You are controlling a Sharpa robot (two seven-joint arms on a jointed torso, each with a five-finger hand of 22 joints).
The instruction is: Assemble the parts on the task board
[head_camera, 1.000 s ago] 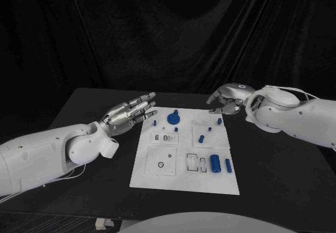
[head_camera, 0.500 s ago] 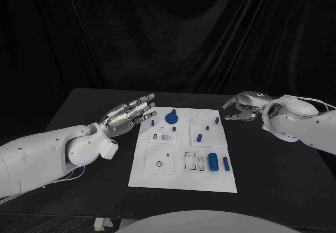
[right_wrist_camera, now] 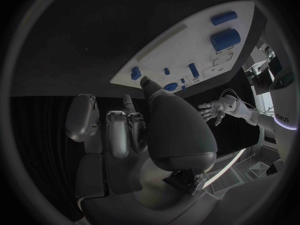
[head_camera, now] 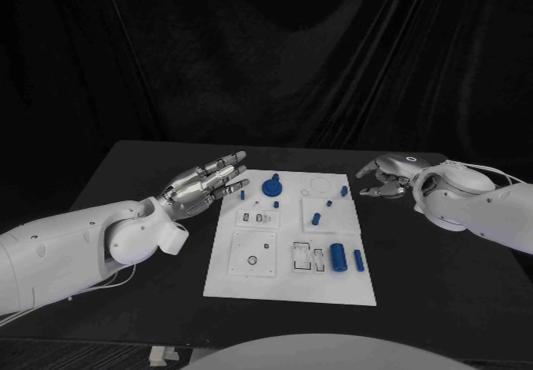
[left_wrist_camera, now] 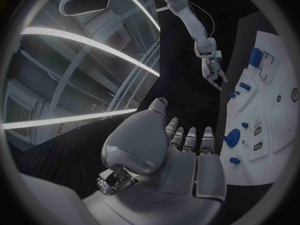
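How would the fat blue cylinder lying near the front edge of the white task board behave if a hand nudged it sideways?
The fat blue cylinder lies on its side on the flat white task board, so it would probably roll. It looks rigid and small, likely light. Its smooth surface may slip under metal fingers.

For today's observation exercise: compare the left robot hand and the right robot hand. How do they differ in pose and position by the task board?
The left robot hand has its fingers stretched out and apart; the right robot hand has its fingers curled in. The left robot hand sits by the task board at its far left corner, the right robot hand off its far right corner. Both look empty, and neither touches the board.
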